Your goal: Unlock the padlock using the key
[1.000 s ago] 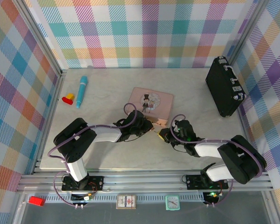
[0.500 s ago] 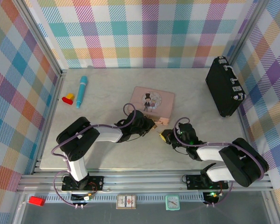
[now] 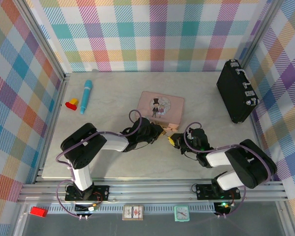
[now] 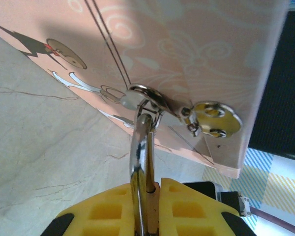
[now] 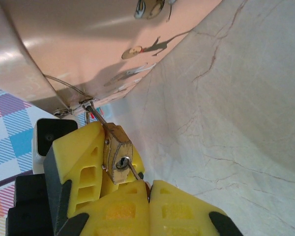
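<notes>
Item, padlock [image 5: 117,153]: small brass-tan body, keyhole face pointing toward the right wrist camera, thin shackle [image 4: 140,147] running up into the metal hasp [image 4: 146,98] on the near edge of the pink tin [image 3: 161,105]. It is sitting just beside the tin, between the two grippers, near the middle of the pale marbled table [image 3: 113,164]. Left gripper [image 4: 147,191]: yellow fingers pinching together on the padlock at the foot of its shackle. Right gripper [image 5: 148,194]: yellow tips pressing together and gripping the key [image 5: 133,170], a thin dark sliver poking out toward the keyhole; whether its tip is sitting inside cannot be told. Also lying on the table: black case [image 3: 237,91] at far right, and blue tube [image 3: 85,96] and yellow-and-red blocks [image 3: 71,103] at far left, well apart from the tin.
</notes>
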